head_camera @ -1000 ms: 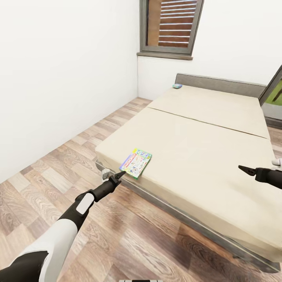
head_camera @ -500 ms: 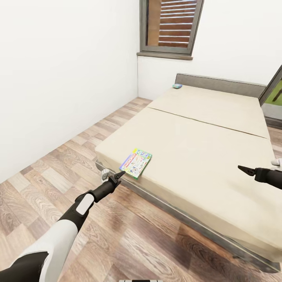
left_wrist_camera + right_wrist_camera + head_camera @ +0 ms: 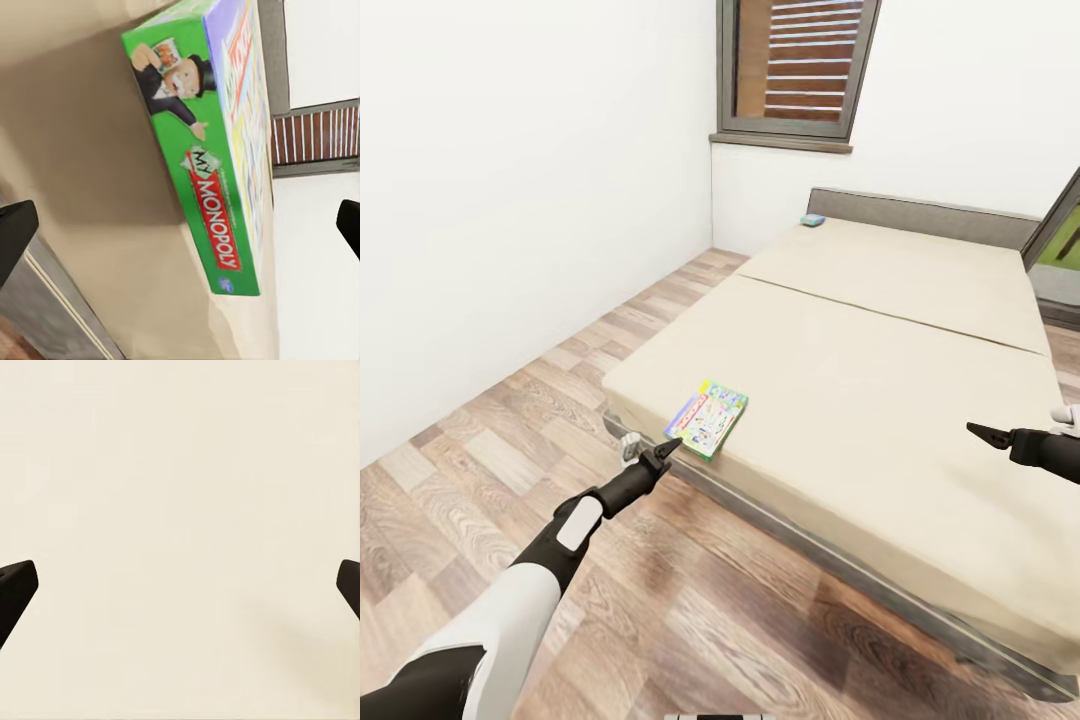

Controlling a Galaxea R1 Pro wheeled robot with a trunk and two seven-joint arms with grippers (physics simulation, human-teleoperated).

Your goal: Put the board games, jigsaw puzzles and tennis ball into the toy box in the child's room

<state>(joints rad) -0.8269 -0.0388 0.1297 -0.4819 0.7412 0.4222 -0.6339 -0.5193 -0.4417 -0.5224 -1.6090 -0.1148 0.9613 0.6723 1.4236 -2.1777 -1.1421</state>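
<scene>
- The wood-plank floor (image 3: 690,600) lies nearest the camera, running from under the arms to the foot of the bed (image 3: 880,400); the bed serves as the landmark here.
- The left pincer (image 3: 668,447) hangs off the bed's near corner, its tip just short of the mattress edge; in the left wrist view its two dark fingertips (image 3: 15,232) sit at opposite edges of the frame, so its fingers are spread wide apart with nothing between them.
- A board game (image 3: 707,416) lies flat on the bed's near corner, just beyond the left pincer and apart from it; its green side reads "My Monopoly" in the left wrist view (image 3: 214,150); one short end reaches the mattress edge.
- The right pincer (image 3: 990,434) hovers over the bed's plain beige mattress, well apart from the board game; the right wrist view shows its fingertips (image 3: 16,589) at the frame's far edges, so they are spread apart and hold nothing.
- A second, small bluish box (image 3: 812,219) rests at the bed's far end, just beside the grey headboard (image 3: 920,215); it is too small to read.
- A dark-framed window (image 3: 795,70) sits in the white wall beyond the headboard.
</scene>
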